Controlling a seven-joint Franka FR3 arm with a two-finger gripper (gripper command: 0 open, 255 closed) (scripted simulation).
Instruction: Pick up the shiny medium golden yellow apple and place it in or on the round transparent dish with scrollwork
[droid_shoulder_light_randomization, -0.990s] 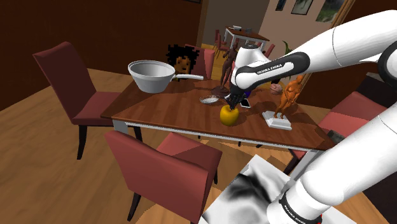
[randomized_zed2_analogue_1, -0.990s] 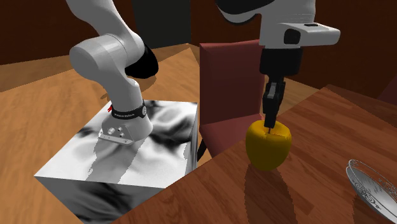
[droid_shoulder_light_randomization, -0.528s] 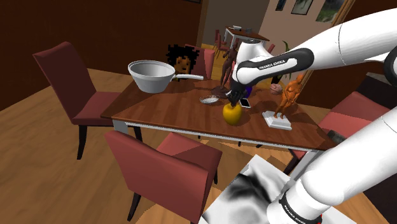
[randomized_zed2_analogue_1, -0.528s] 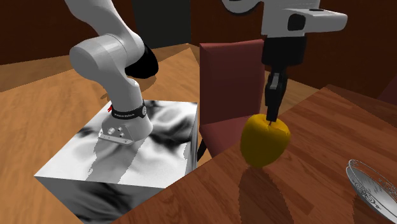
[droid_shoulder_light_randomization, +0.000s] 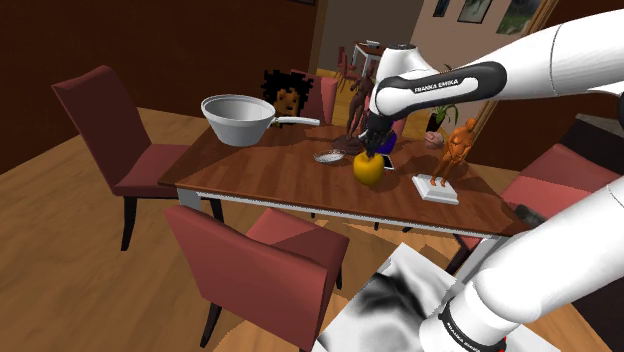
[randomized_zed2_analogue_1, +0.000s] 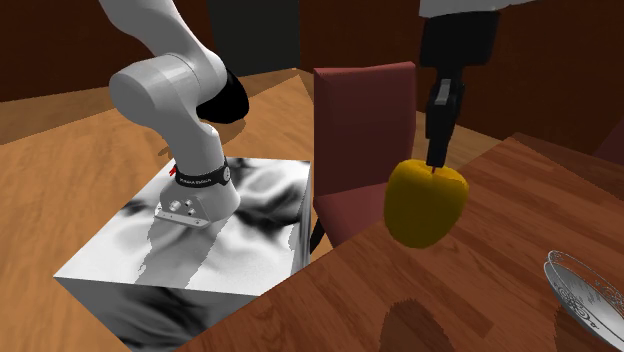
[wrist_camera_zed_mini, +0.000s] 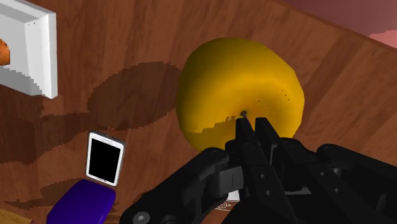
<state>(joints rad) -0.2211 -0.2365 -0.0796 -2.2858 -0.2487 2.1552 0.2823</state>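
The golden yellow apple (droid_shoulder_light_randomization: 368, 169) hangs clear of the wooden table (droid_shoulder_light_randomization: 260, 175), its shadow on the wood below it (randomized_zed2_analogue_1: 420, 320). My gripper (droid_shoulder_light_randomization: 369, 151) is shut on the apple's stem, fingers pinched together right above the fruit (randomized_zed2_analogue_1: 427, 205). In the wrist view the black fingertips (wrist_camera_zed_mini: 245, 127) meet at the stem dimple of the apple (wrist_camera_zed_mini: 235, 89). The round transparent dish (droid_shoulder_light_randomization: 328, 157) lies flat on the table just to the shoulder view's left of the apple. Its scrolled rim (randomized_zed2_analogue_1: 585, 290) shows at the second exterior view's right edge.
A big grey pan (droid_shoulder_light_randomization: 238, 118) sits at the table's far left. An orange figurine on a white base (droid_shoulder_light_randomization: 452, 155) stands right of the apple. A phone (wrist_camera_zed_mini: 104, 157) and a purple object (wrist_camera_zed_mini: 83, 202) lie near. Red chairs (droid_shoulder_light_randomization: 265, 265) ring the table.
The apple has risen off the table with the gripper shut on its stem. It has also drifted slightly to the shoulder view's right.
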